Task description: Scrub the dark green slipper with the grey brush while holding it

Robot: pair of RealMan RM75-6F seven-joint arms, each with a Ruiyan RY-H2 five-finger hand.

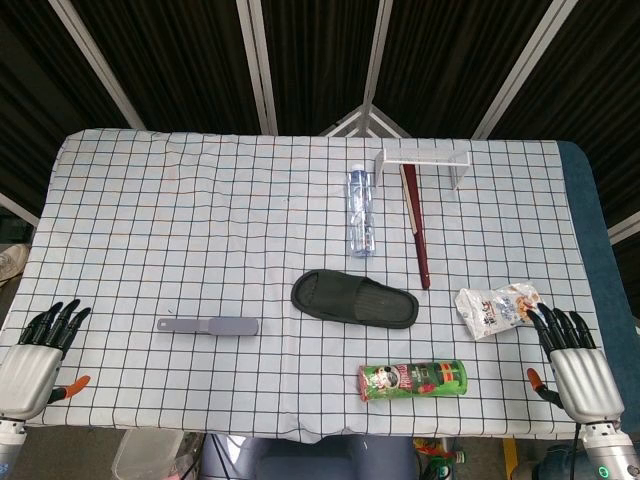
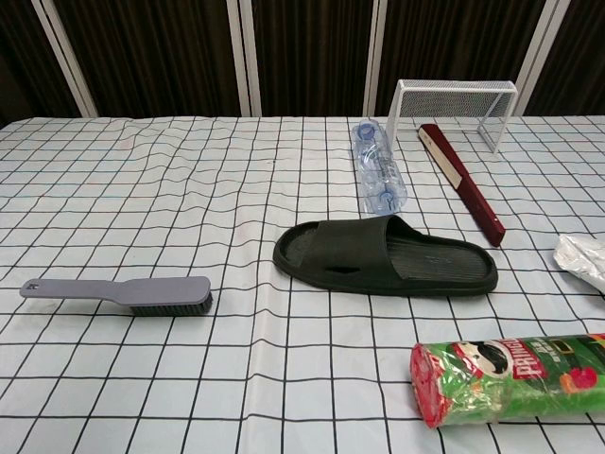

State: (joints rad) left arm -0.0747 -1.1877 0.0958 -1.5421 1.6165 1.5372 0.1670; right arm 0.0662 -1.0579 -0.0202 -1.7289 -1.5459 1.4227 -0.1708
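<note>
The slipper (image 1: 355,299) lies sole-down mid-worktop, toe opening to the left, free of both hands. The brush (image 1: 208,326) rests bristles-down well to its left, handle pointing left, which probably suits a left-hand pickup while the right takes the slipper. A bottle (image 1: 361,211) and a dark red stick (image 1: 416,228) lie behind the slipper; a can (image 1: 413,380) lies in front. Left hand (image 1: 38,360) and right hand (image 1: 574,365) rest at the near corners, fingers extended and apart, holding nothing; nothing is started.
</note>
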